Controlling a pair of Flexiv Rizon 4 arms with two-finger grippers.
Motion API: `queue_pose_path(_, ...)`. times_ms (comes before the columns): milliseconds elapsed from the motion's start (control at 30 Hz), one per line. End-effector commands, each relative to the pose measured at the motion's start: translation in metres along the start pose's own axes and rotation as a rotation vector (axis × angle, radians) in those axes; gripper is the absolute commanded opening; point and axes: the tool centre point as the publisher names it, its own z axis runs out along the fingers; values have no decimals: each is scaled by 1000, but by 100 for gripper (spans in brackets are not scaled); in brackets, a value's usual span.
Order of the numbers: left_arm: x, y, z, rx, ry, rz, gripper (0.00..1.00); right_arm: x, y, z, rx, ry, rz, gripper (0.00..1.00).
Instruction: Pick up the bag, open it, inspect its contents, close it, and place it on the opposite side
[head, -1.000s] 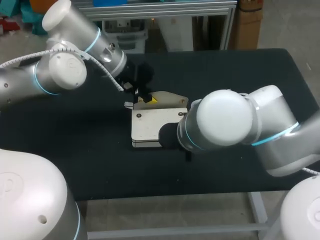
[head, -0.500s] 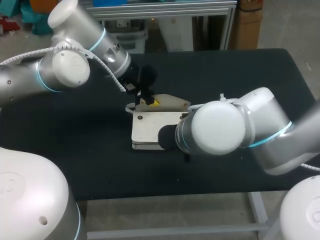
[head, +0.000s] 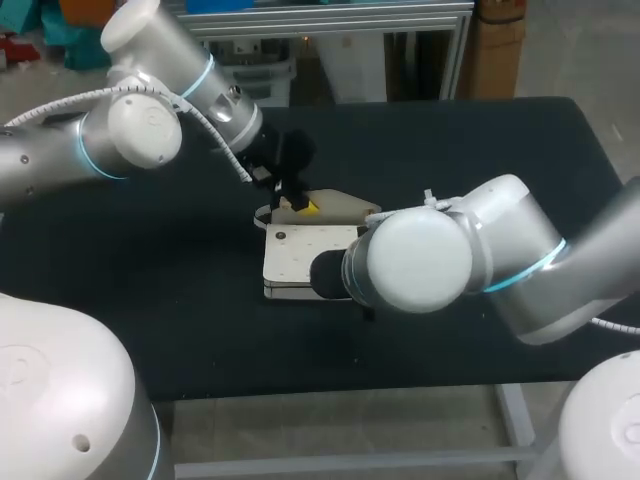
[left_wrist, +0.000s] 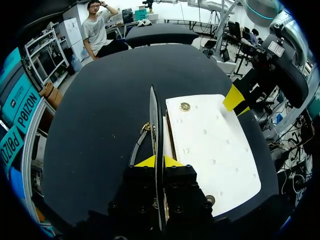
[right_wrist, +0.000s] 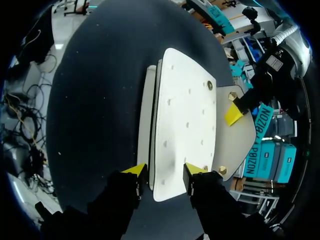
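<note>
Roughly at the middle of the black worktop (head: 190, 300) lies the white bag (head: 298, 255), flat on its side. Its flap (head: 342, 204), at the bag's 12 o'clock edge, is lifted off the body and stands edge-on between the yellow tips of the left pincer (left_wrist: 159, 161), which is clamped narrow on it. The right pincer (right_wrist: 163, 170) sits at the bag's 4 o'clock corner; it does not grip the bag.

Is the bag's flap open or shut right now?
Open. The left pincer holds the flap lifted edge-on, off the white bag.
</note>
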Motion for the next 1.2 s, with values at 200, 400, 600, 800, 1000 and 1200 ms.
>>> queue_pose_path(200, -7, 1, 5, 5, 46, 2, 0, 1, 3, 9, 30, -19, -7, 48)
queue_pose_path(400, -9, 0, 9, 9, 72, 3, 0, -1, 1, 14, 32, -40, -3, 47)
queue_pose_path(600, -9, 0, 13, 12, 90, 0, 0, -3, 0, 20, 31, -55, 10, 43)
queue_pose_path(800, -9, 1, 16, 13, 99, -6, 0, -4, -1, 24, 20, -58, 19, 26)
queue_pose_path(1000, -6, 3, 16, 32, 86, -16, 0, -6, -2, 26, 14, -64, 23, 0)
queue_pose_path(1200, 4, 3, 12, 48, -10, 12, 0, -9, -7, 28, 15, -73, 31, 0)
